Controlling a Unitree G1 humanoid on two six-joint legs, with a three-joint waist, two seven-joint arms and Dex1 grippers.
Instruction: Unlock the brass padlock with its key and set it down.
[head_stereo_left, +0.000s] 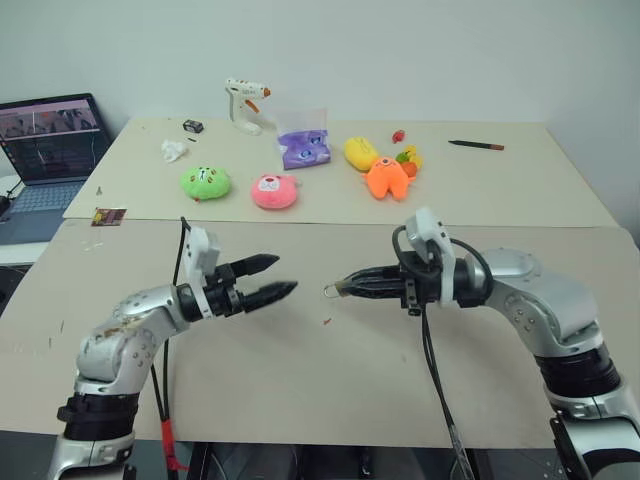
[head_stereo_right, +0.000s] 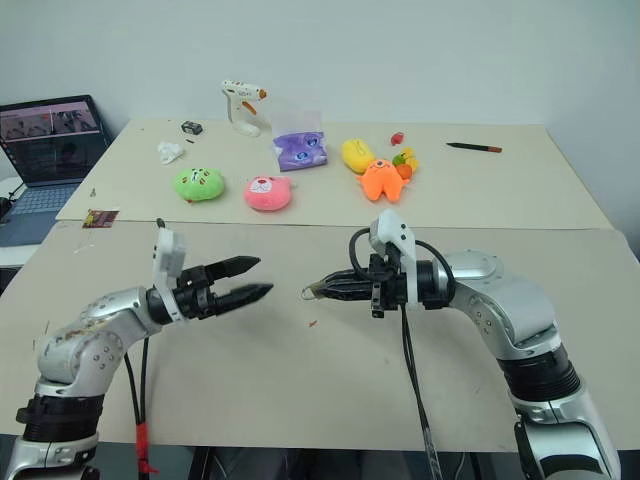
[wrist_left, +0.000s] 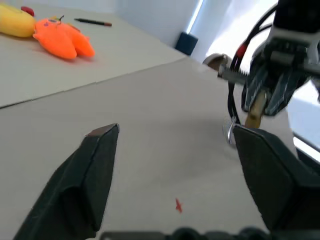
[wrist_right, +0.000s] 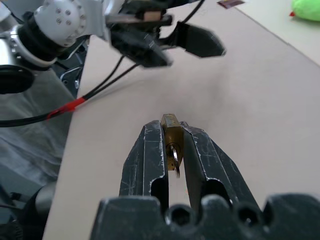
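Observation:
My right gripper (head_stereo_left: 345, 289) is shut on the brass padlock (wrist_right: 171, 131), a small gold block pinched between its fingers (wrist_right: 150, 150). A thin silvery loop (head_stereo_left: 330, 291) sticks out past the fingertips. Another silvery piece (wrist_right: 173, 159) hangs behind the padlock's body, and I cannot tell whether it is the key. My left gripper (head_stereo_left: 284, 274) stands open and empty, pointing at the right one across a short gap above the near table. The left wrist view looks between its own fingers (wrist_left: 100, 160) at the padlock (wrist_left: 253, 112).
A red speck (head_stereo_left: 326, 322) lies on the near table (head_stereo_left: 300, 390) below the grippers. The far table holds green (head_stereo_left: 205, 183), pink (head_stereo_left: 273, 191), orange (head_stereo_left: 387, 178) and yellow (head_stereo_left: 360, 152) plush toys, a purple bag (head_stereo_left: 304, 148), a glue gun (head_stereo_left: 243, 104) and a pen (head_stereo_left: 476, 146). A laptop (head_stereo_left: 50, 140) sits far left.

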